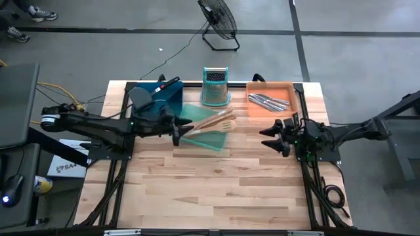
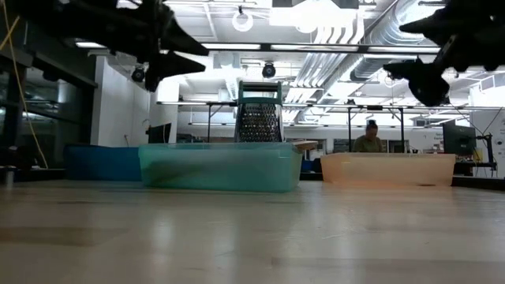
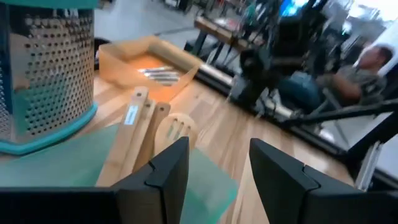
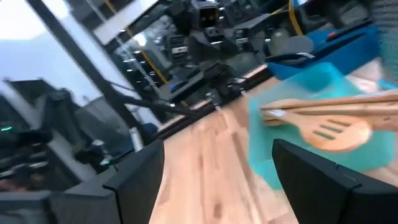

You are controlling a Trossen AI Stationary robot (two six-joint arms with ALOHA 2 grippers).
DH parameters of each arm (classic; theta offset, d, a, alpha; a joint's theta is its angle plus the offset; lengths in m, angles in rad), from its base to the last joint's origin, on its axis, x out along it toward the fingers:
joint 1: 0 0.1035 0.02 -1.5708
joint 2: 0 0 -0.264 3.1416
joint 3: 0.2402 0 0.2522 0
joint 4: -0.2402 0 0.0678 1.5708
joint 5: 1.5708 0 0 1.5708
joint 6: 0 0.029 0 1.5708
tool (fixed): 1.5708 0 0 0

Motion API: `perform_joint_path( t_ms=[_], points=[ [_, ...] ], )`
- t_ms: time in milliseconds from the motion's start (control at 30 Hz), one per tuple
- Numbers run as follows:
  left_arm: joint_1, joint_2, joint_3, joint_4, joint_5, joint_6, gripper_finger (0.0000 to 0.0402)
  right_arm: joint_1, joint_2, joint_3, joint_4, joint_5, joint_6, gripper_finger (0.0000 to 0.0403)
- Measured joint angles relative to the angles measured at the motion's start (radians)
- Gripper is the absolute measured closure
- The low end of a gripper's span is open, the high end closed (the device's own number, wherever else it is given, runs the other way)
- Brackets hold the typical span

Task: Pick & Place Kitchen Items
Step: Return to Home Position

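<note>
Low view gives only the green tray's (image 2: 221,167) wall; the high view shows wooden spoons (image 1: 213,121) lying inside it. Left gripper (image 3: 217,158): fingers parted, empty, spoons just ahead of the tips. Right gripper (image 4: 217,168): fingers wide apart, empty, spoons farther ahead.

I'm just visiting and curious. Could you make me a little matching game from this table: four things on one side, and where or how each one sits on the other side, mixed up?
Things:
1. wooden utensils
2. silver cutlery
3. black spatulas
4. box grater

Places or states:
A. in the orange tray
B. standing upright
C. in the green tray
D. in the blue tray

Pairs: 1-C, 2-A, 3-D, 4-B.
</note>
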Motion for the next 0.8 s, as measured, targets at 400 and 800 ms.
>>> perform_joint_path(
  t_ms=[400,800],
  points=[
    [0.001,-0.21,-0.211,0.122,-0.087,-0.021,0.0235,-0.097,-0.219,-0.049,-0.075,-0.172,-0.035,0.0112],
    [0.001,-0.463,-0.383,0.154,-0.114,-0.009,0.0235,-0.195,-0.304,-0.049,-0.198,-0.27,-0.038,0.0112]
  ],
)
